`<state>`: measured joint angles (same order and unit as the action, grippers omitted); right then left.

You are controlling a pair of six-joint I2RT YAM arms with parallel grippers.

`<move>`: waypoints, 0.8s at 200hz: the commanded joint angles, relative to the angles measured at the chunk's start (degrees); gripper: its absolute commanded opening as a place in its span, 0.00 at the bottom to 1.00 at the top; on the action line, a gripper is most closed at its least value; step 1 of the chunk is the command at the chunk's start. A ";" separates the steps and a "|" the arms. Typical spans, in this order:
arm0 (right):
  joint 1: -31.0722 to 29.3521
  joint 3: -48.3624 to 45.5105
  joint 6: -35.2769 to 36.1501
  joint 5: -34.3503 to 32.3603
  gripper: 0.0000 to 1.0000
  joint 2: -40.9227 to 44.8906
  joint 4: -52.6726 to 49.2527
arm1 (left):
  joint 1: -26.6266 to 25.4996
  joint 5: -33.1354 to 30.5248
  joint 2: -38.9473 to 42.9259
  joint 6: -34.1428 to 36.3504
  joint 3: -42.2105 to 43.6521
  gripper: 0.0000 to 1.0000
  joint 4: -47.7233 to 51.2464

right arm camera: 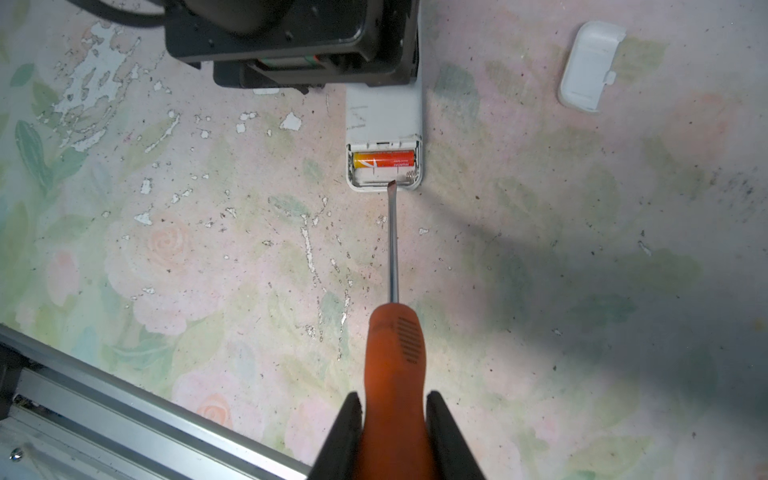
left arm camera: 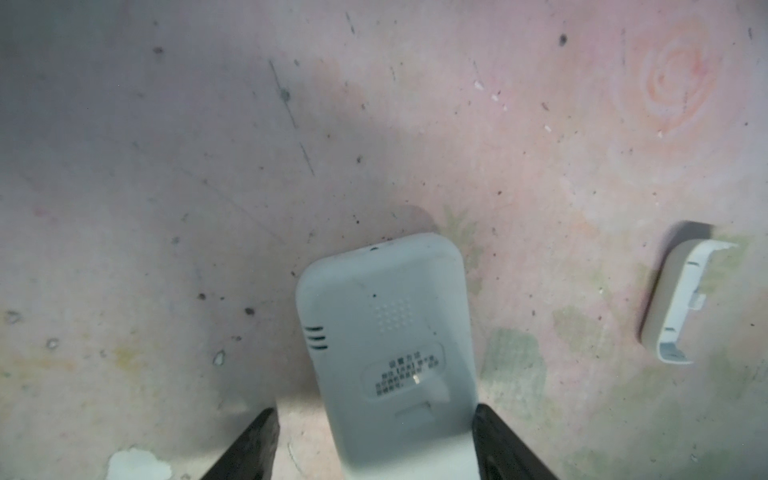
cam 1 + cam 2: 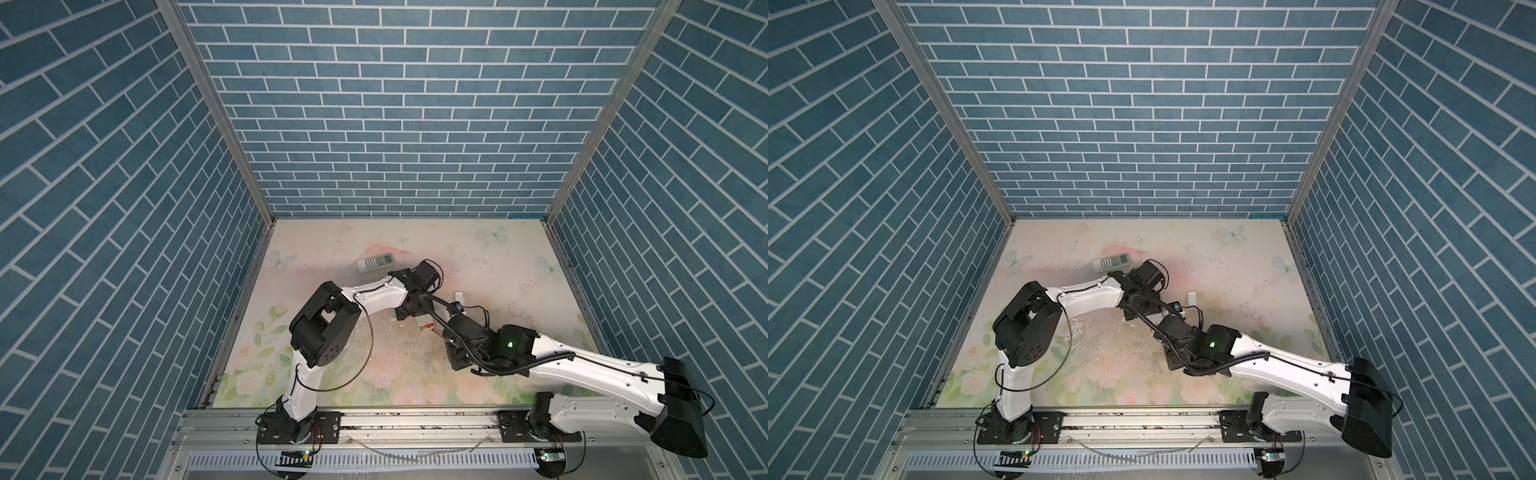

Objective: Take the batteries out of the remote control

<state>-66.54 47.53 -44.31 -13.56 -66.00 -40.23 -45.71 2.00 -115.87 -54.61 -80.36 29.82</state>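
Both top views look steeply down from high above the front rail (image 3: pixel 415 424) onto the whole table (image 3: pixel 478 257), facing the back wall (image 3: pixel 395 124); their fields coincide almost entirely. The left wrist camera sits close over the white remote (image 2: pixel 386 332), facing the tabletop. The right wrist camera looks along the screwdriver (image 1: pixel 392 374) from farther back toward the same remote. Both wrist views share that remote and the loose cover (image 2: pixel 685 299) beside it.
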 commanded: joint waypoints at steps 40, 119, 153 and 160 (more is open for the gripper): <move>-0.36 -2.65 -4.37 -2.34 0.00 -0.65 3.06 | -0.15 2.39 -3.40 0.19 3.51 0.74 1.10; -0.39 -5.33 -6.81 -0.59 0.00 -0.52 7.11 | -0.52 3.15 -3.63 -0.49 4.37 0.70 0.23; -0.38 -5.46 -7.09 -1.09 0.00 0.23 6.56 | -0.69 3.41 -3.92 -0.53 4.63 0.66 0.21; -0.41 -5.39 -7.10 -1.28 0.00 0.63 6.20 | -0.69 3.45 -4.00 -0.47 4.64 0.65 0.22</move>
<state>-66.74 43.53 -48.34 -13.98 -66.13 -32.99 -45.82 2.87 -115.68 -54.63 -79.11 26.44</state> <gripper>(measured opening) 0.264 0.658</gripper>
